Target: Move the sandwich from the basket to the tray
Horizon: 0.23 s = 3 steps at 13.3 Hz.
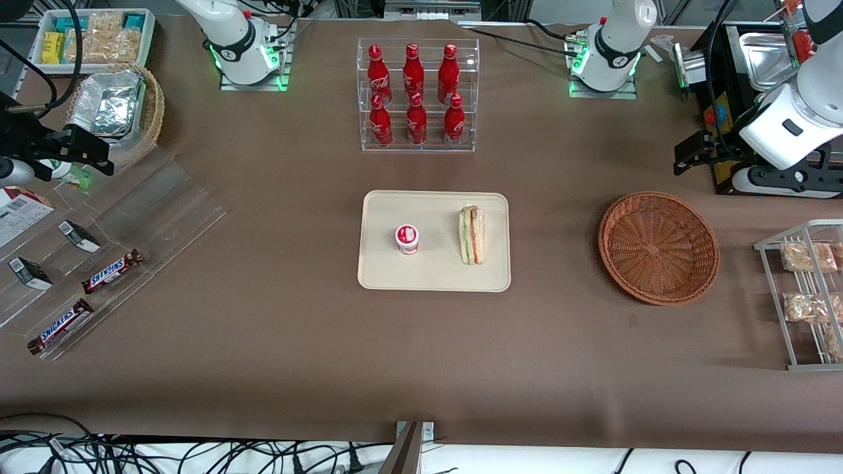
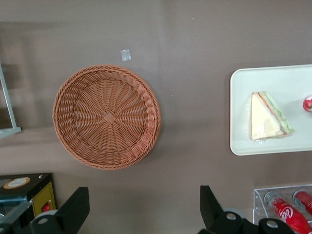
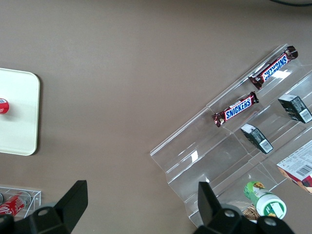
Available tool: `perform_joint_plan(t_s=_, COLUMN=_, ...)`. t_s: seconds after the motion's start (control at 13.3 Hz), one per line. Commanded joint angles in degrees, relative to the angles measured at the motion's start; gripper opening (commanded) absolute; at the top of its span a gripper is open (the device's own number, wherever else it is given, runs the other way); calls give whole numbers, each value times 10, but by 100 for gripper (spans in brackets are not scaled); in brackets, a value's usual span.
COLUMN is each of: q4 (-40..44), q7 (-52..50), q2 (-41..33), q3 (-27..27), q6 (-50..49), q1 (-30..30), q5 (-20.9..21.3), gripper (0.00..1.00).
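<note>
The sandwich (image 1: 471,235), a wrapped wedge with green, red and pink layers, lies on the cream tray (image 1: 435,276) at the table's middle. It also shows in the left wrist view (image 2: 268,117) on the tray (image 2: 243,97). The round reddish-brown basket (image 1: 658,247) stands empty beside the tray, toward the working arm's end; it also shows in the left wrist view (image 2: 106,117). My left gripper (image 1: 689,155) hangs high above the table, farther from the front camera than the basket. Its fingers are wide open and empty (image 2: 141,214).
A small red-and-white cup (image 1: 407,238) stands on the tray beside the sandwich. A clear rack of red bottles (image 1: 416,95) stands farther back. A wire rack with snack bags (image 1: 807,296) is at the working arm's end. An acrylic stand with Snickers bars (image 1: 112,270) is at the parked arm's end.
</note>
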Motion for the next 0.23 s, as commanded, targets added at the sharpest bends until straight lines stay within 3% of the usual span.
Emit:
perform_joint_plan(t_s=0.0, q4=-14, q7=28, q2=-13, q3=10, q6=-5, q1=-6, q5=-3, gripper=100)
perform_joint_plan(t_s=0.15, q4=-14, q7=27, q2=-12, q3=10, q6=-8, q1=-5, q5=-3, gripper=100)
